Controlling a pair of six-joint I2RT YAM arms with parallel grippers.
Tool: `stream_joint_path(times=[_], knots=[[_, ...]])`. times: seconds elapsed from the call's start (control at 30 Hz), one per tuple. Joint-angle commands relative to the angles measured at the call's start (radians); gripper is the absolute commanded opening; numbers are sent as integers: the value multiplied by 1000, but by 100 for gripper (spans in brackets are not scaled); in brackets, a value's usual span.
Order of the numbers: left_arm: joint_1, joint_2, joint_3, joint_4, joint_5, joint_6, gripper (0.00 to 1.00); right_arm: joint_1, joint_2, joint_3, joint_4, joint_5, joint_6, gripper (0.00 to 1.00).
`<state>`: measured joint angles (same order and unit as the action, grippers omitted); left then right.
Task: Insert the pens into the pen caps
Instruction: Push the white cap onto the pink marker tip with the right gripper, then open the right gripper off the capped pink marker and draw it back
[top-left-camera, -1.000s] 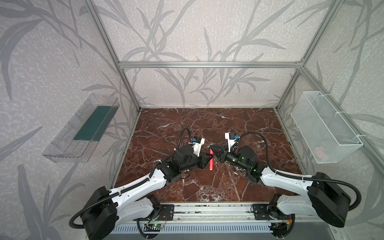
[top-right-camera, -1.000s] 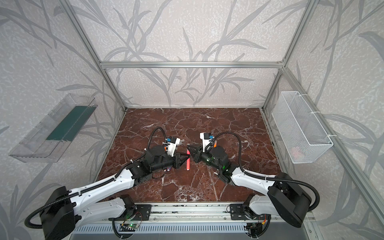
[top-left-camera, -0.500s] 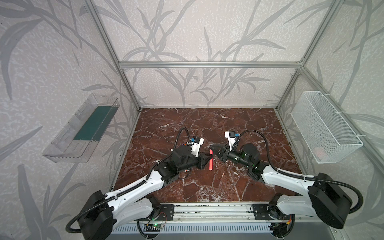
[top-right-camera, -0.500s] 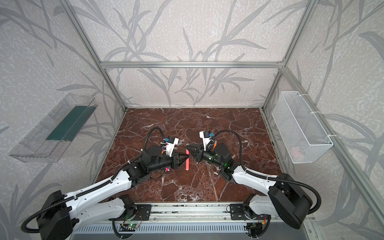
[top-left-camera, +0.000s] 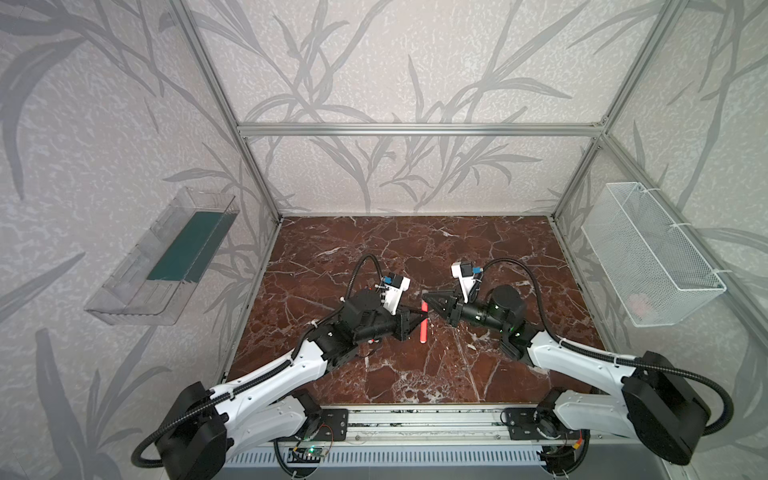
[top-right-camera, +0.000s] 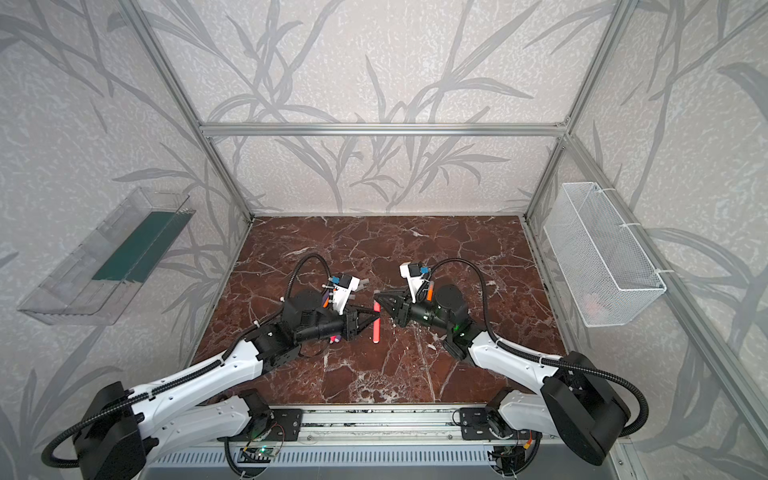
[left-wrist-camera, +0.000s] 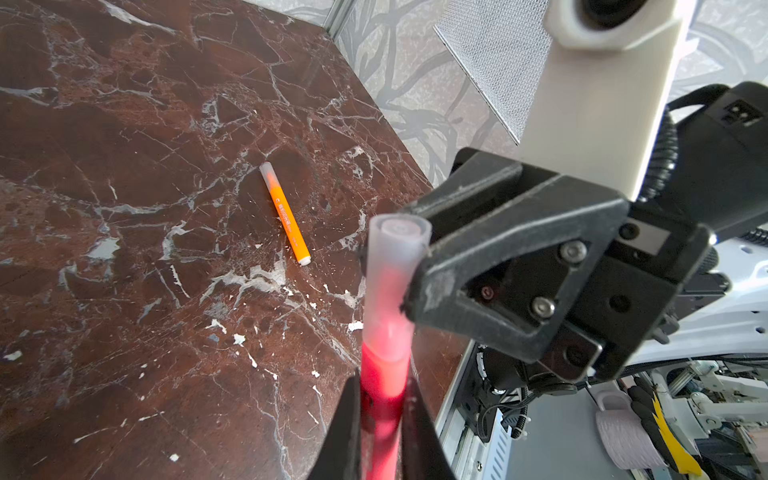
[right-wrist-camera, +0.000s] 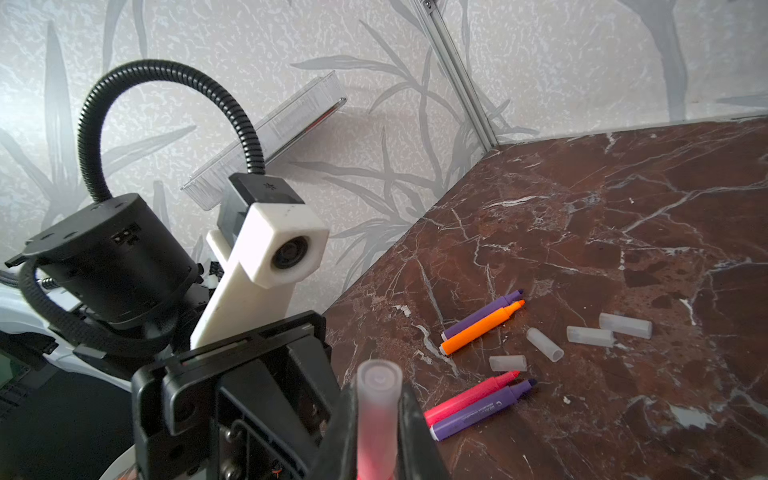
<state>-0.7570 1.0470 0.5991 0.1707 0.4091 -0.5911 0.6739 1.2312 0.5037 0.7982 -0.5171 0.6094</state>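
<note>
1. Left wrist view: open bench (left-wrist-camera: 124, 124) surrounds a capped orange pen (left-wrist-camera: 285, 216), well inside the right edge.
2. Left claw (left-wrist-camera: 382, 415) clamps the pink pen (left-wrist-camera: 384, 370); right claw (right-wrist-camera: 377, 419) clamps its cap (left-wrist-camera: 395, 270), above mid-bench.

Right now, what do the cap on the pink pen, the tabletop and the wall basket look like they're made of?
The cap: frosted translucent plastic, probably; the pink pen glows through it.
The tabletop: polished red-brown marble or a marble-look sheet; white veins, slight sheen.
The basket: white-coated wire mesh, likely metal; the wall shows through it.
</note>
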Motion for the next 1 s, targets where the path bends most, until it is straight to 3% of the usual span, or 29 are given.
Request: stream_joint_path(times=[0.0,0.17,0.37,0.47,0.63,0.83,0.97], knots=[[51,-35,9,1,-90,-21,0,-19,-38,-33,28,-81,-21,0],[68,-9,32,-22,-85,-42,0,-19,-31,-52,73,-125,-18,0],[80,26,58,-25,-75,-55,0,-17,-41,-90,58,-84,-37,0],[82,52,83,-43,-79,-59,0,-6,-59,-98,-1,1,-37,0],[80,89,119,-80,-91,-35,0,106,-90,-58,-180,190,-76,0],[80,92,108,-68,-88,-33,0,110,-135,-91,-210,371,-34,0],[80,81,116,-123,-132,-23,0,110,-198,-91,-277,414,-40,0]])
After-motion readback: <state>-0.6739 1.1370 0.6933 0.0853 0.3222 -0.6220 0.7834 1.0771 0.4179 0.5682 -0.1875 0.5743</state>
